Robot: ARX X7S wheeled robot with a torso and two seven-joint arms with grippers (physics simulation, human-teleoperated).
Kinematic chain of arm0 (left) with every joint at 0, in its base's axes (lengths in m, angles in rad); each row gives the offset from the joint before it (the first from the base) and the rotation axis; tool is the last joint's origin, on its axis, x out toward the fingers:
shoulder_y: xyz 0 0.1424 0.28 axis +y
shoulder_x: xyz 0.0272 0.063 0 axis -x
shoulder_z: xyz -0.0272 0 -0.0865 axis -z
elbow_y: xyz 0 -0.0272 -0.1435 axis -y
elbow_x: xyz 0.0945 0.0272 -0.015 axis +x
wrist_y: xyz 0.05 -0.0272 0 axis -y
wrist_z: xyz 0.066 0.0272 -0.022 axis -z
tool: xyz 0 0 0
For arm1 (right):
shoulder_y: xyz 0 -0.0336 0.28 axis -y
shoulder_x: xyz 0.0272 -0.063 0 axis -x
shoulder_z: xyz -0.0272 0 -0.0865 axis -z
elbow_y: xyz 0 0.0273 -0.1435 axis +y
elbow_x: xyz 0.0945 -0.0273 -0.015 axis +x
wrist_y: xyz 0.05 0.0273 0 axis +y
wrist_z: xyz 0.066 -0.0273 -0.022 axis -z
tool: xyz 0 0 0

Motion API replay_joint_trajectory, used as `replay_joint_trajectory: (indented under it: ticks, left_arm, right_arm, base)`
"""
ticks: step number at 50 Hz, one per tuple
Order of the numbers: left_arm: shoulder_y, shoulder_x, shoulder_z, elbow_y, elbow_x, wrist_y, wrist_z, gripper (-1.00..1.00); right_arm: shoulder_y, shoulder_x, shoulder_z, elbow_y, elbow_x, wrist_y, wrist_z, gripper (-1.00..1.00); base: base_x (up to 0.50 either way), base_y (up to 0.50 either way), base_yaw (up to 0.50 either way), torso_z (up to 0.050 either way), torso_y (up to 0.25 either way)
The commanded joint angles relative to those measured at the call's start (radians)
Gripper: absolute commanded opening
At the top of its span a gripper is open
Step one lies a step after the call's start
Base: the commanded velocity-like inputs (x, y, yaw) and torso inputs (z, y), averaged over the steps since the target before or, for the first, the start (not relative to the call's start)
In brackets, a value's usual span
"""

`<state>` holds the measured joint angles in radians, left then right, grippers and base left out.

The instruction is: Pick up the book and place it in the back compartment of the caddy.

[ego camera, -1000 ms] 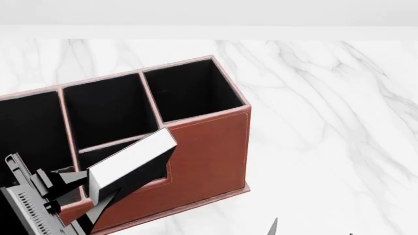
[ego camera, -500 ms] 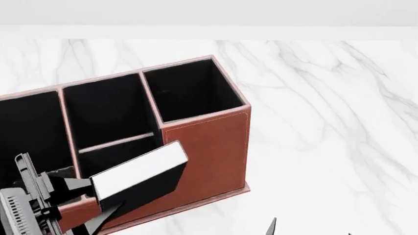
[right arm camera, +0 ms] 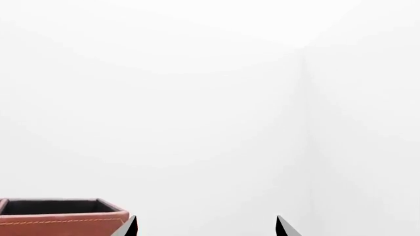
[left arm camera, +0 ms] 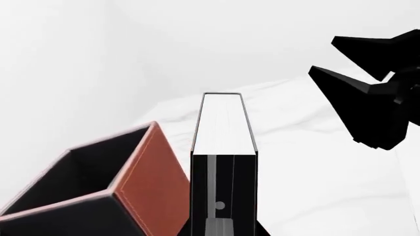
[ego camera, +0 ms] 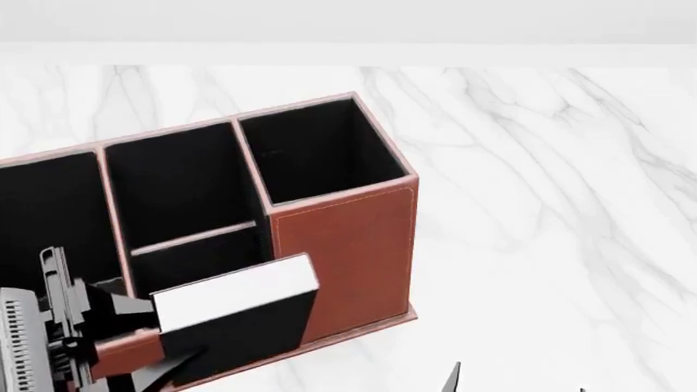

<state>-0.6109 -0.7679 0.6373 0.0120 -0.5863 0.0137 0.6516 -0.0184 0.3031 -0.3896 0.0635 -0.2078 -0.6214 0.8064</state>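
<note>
Gripping the book (ego camera: 234,314) from the left, the left gripper (ego camera: 163,339) pinches its near end, and the little black hardback hangs in the air in front of the caddy's low outer wall, white page edges turned up and the far end a touch higher than the held one. From the left wrist view the book (left arm camera: 223,147) juts straight out from between the fingers, clear of the marble table (ego camera: 544,204) below.

Behind and beside it stands the caddy (ego camera: 348,253), red-brown with pale trim, its black-lined cells open to the top. The back compartment (ego camera: 175,192) lies past the thin divider, further from the robot than the book, which covers part of the shallower twin cell in front. The tall square end cell sits to the right of both.

Further right, at the bottom of the head view, only the two dark tips of the right gripper (ego camera: 517,380) poke into sight. In its own wrist view the fingertips (right arm camera: 284,227) stand spread apart with nothing between them, a corner of the caddy (right arm camera: 62,216) off to one side.
</note>
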Motion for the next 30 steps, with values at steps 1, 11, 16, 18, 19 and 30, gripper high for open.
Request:
replay_joint_trajectory:
  ticks: [1, 11, 16, 18, 19, 30]
  left_arm:
    - [-0.062, -0.006, -0.025, -0.014, -0.090, -0.042, 0.046, -1.00]
    - [-0.098, -0.014, -0.042, -0.035, -0.079, -0.044, 0.041, -1.00]
    - [-0.104, -0.017, -0.045, -0.035, -0.067, -0.041, 0.033, -1.00]
    - [-0.110, -0.017, -0.049, -0.039, -0.065, -0.034, 0.035, -1.00]
    - [-0.113, -0.014, -0.049, -0.044, -0.062, -0.034, 0.034, -1.00]
    - [-0.172, 0.032, -0.033, -0.147, -0.009, -0.005, 0.074, -1.00]
  right_arm:
    - [0.004, 0.002, -0.004, 0.007, 0.004, -0.001, 0.002, 1.00]
    - [0.007, 0.003, -0.008, 0.008, 0.004, 0.002, 0.003, 1.00]
    - [0.011, 0.002, -0.010, 0.015, 0.003, 0.001, 0.005, 1.00]
    - [0.011, 0.002, -0.012, 0.017, 0.004, 0.000, 0.004, 1.00]
    - [0.011, 0.002, -0.011, 0.015, 0.003, 0.002, 0.006, 1.00]
    - [0.010, 0.005, -0.014, 0.011, 0.003, 0.004, 0.007, 1.00]
  base:
    - [0.00, 0.00, 0.00, 0.000, 0.000]
    - [0.00, 0.00, 0.00, 0.000, 0.001]
    - [0.00, 0.00, 0.00, 0.002, 0.002]
    - [0.00, 0.00, 0.00, 0.000, 0.000]
    - [0.00, 0.00, 0.00, 0.000, 0.000]
    - [0.00, 0.00, 0.00, 0.000, 0.002]
